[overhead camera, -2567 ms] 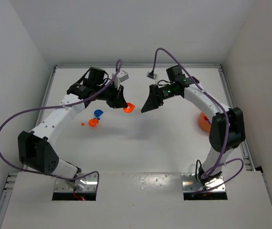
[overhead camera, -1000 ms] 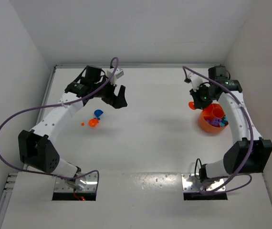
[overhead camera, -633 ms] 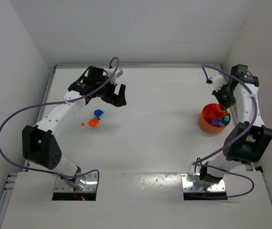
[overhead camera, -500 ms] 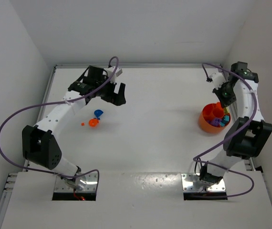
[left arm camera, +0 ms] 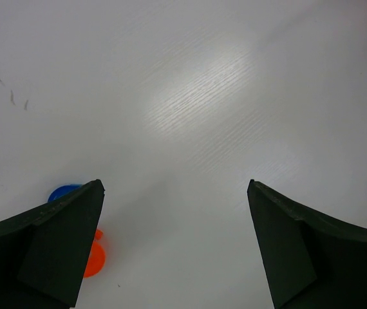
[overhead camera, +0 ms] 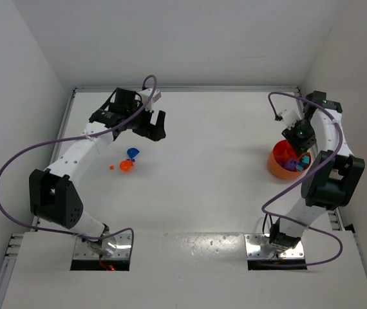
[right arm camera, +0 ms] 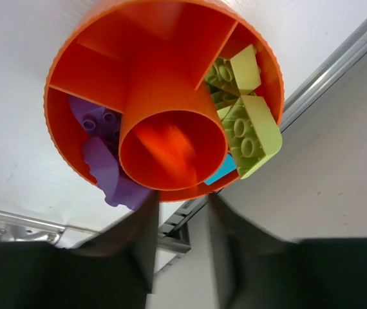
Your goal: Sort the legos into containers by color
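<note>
Seemingly finishing a drop, the right gripper (right arm camera: 180,238) is hovering over the orange tub (right arm camera: 74,71), jaws slightly parted and empty, while the wide-open left gripper (left arm camera: 175,187) is hanging beside the blue lego (left arm camera: 64,192) and orange lego (left arm camera: 94,257), probably its next pick.

Robot lab cell: white table (overhead camera: 203,193), plain white walls (overhead camera: 170,38), two bolted arms (overhead camera: 74,154).

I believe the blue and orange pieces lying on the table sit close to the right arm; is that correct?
Not quite: the blue piece and orange piece sit close to the left arm, far from the right one, as the top external view shows.
</note>
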You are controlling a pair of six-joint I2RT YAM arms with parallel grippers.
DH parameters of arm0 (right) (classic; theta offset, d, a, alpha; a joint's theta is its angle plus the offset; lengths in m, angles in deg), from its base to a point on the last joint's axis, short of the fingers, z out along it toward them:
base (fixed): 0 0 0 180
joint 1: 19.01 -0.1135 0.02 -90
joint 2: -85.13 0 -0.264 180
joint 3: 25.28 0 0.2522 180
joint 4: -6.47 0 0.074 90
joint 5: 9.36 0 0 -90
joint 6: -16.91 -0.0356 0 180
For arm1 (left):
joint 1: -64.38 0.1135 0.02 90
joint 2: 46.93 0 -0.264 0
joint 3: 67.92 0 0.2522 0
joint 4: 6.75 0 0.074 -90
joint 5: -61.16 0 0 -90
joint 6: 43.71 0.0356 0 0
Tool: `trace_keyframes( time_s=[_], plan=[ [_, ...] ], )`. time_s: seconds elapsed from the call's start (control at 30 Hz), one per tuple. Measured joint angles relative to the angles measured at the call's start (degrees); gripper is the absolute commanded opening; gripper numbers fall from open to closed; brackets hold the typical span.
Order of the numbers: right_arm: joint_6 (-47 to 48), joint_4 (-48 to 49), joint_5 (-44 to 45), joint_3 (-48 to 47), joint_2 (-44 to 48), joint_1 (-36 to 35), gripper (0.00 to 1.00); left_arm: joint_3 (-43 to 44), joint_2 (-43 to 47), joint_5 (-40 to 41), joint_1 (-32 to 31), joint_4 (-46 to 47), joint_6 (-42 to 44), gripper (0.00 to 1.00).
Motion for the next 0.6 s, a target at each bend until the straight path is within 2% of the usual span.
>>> trace_keyframes(
  time_s=[0.07,0.2,0.3,0.37,0.43,0.5,0.53,0.6],
  plan=[
    [0.2,0.0,0.4,0.5,0.0,0.0,0.51,-0.3,0.0,0.0,0.4,0.0,0.4,1.00],
    [0.1,0.2,0.5,0.5,-0.1,0.0,0.54,-1.1,0.0,0.1,1.7,-1.0,1.8,1.00],
    [-0.7,-0.9,-1.0,-1.9,-0.6,0.0,0.54,-2.8,0.1,-0.2,4.0,-1.5,4.1,0.91],
    [-2.0,-2.6,-3.5,-6.2,-1.2,0.0,0.54,-5.0,0.4,-0.5,6.6,-2.7,6.6,0.82],
    [-3.6,-3.8,-6.8,-11.3,-1.3,-0.1,0.54,-7.7,0.6,-0.8,10.3,-4.5,9.9,0.71],
    [-5.5,-5.2,-11.3,-16.2,-1.2,-0.4,0.54,-10.2,0.6,-1.5,15.0,-7.1,14.3,0.66],
    [-6.4,-5.5,-14.1,-17.7,-1.0,-0.7,0.54,-11.3,0.4,-1.8,17.3,-8.4,16.4,0.61],
    [-8.3,-6.6,-20.0,-18.8,-0.5,-1.2,0.54,-12.5,-1.1,-2.4,21.8,-11.2,20.3,0.57]
  ],
)
